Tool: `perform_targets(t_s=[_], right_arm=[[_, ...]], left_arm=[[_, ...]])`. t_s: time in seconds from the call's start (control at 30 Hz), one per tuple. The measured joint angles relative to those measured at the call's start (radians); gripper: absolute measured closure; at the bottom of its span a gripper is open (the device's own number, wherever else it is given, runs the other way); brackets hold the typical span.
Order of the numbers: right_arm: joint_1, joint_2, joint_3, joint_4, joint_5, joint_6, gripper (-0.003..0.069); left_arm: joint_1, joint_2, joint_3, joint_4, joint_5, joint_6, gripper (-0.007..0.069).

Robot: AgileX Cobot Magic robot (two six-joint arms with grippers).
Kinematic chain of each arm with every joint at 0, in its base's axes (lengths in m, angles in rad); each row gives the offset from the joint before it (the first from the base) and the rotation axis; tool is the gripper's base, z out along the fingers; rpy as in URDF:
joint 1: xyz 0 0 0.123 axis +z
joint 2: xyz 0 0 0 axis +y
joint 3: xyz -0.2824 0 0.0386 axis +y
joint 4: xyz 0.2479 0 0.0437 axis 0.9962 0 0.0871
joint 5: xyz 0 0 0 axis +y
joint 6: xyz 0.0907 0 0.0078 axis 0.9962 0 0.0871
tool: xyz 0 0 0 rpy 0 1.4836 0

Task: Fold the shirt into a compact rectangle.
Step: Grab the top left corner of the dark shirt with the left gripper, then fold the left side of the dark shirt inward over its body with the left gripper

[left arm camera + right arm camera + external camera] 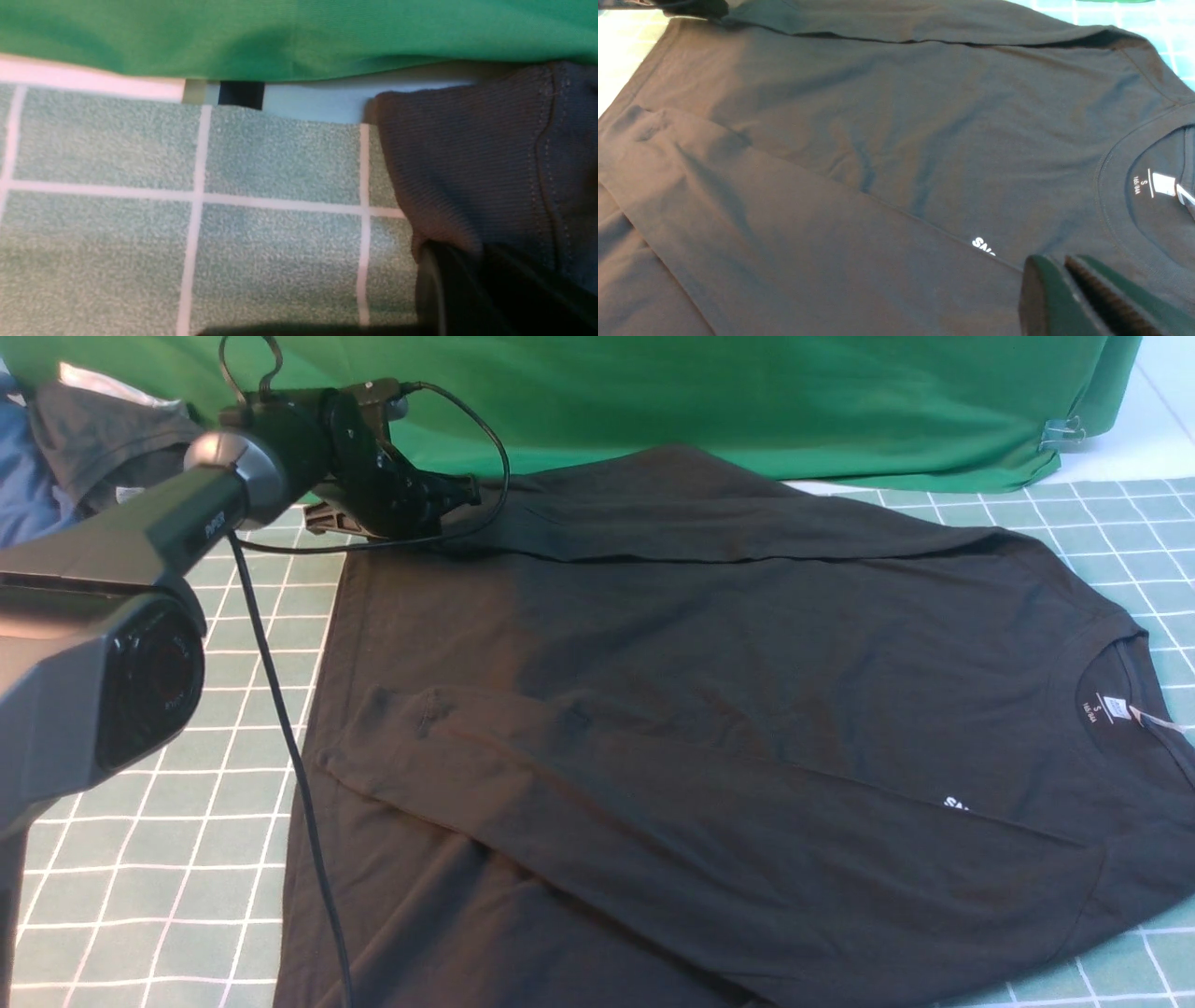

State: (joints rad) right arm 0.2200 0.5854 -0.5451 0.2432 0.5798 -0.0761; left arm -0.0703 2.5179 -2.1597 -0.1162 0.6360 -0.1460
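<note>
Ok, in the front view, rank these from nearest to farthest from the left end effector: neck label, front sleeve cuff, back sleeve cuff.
1. Back sleeve cuff: right at the left end effector, at the far left.
2. Front sleeve cuff: left side, closer to the camera.
3. Neck label: far right, inside the collar.

Folded sleeve [653, 803] covers most of the chest print [983, 246]; front view shows 2 letters. Near side of the shirt [709, 635] cut off by front view's bottom edge. On the left gripper [464, 490], dark on dark, jaws unreadable. Frame corner crops the right gripper [1066, 270], gap unclear. Text on neck label [1113, 704] too small.
</note>
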Motion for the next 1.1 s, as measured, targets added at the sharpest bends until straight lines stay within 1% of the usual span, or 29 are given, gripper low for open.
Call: perform_targets(t_s=[0.07,0.23,0.4,0.53,0.57,0.63,0.7,0.77,0.8,0.87,0.93,1.0,1.1], right_arm=[[0.000,0.000,0.000,0.000,0.000,0.000,0.0607],[0.000,0.000,0.000,0.000,0.000,0.000,0.0601],[0.000,0.000,0.000,-0.005,0.000,0.000,0.0599],[0.000,0.000,0.000,-0.021,0.000,0.000,0.0598],[0.000,0.000,0.000,-0.032,-0.001,0.000,0.0599],[0.000,0.000,0.000,-0.046,-0.003,0.000,0.0606],[-0.001,0.001,-0.006,-0.099,-0.015,0.020,0.0634],[-0.001,0.013,-0.032,-0.167,0.000,0.067,0.0641],[-0.001,0.015,-0.032,-0.174,0.000,0.076,0.0641],[-0.001,0.057,-0.088,-0.257,0.054,0.110,0.0645],[-0.001,0.091,-0.129,-0.297,0.099,0.124,0.0645],[-0.001,0.163,-0.203,-0.359,0.179,0.129,0.0645],[-0.001,0.233,-0.253,-0.400,0.211,0.131,0.0645]], left_arm=[[0.000,-0.006,0.000,0.000,0.007,0.000,0.0605],[0.000,-0.052,0.001,-0.001,0.063,0.014,0.0610],[0.000,-0.169,0.001,-0.039,0.132,0.098,0.0610],[0.000,-0.249,0.001,-0.073,0.212,0.135,0.0610],[-0.001,-0.284,0.001,-0.082,0.262,0.158,0.0610],[-0.001,-0.307,0.001,-0.086,0.303,0.168,0.0610],[-0.002,-0.342,0.001,-0.087,0.402,0.180,0.0610],[-0.002,-0.356,0.003,-0.091,0.461,0.189,0.0610],[-0.002,-0.357,0.004,-0.094,0.466,0.194,0.0610],[-0.003,-0.375,0.019,-0.105,0.523,0.215,0.0610],[-0.006,-0.386,0.033,-0.114,0.542,0.224,0.0610],[-0.010,-0.409,0.071,-0.130,0.562,0.228,0.0610],[-0.022,-0.451,0.152,-0.142,0.565,0.232,0.0610]])
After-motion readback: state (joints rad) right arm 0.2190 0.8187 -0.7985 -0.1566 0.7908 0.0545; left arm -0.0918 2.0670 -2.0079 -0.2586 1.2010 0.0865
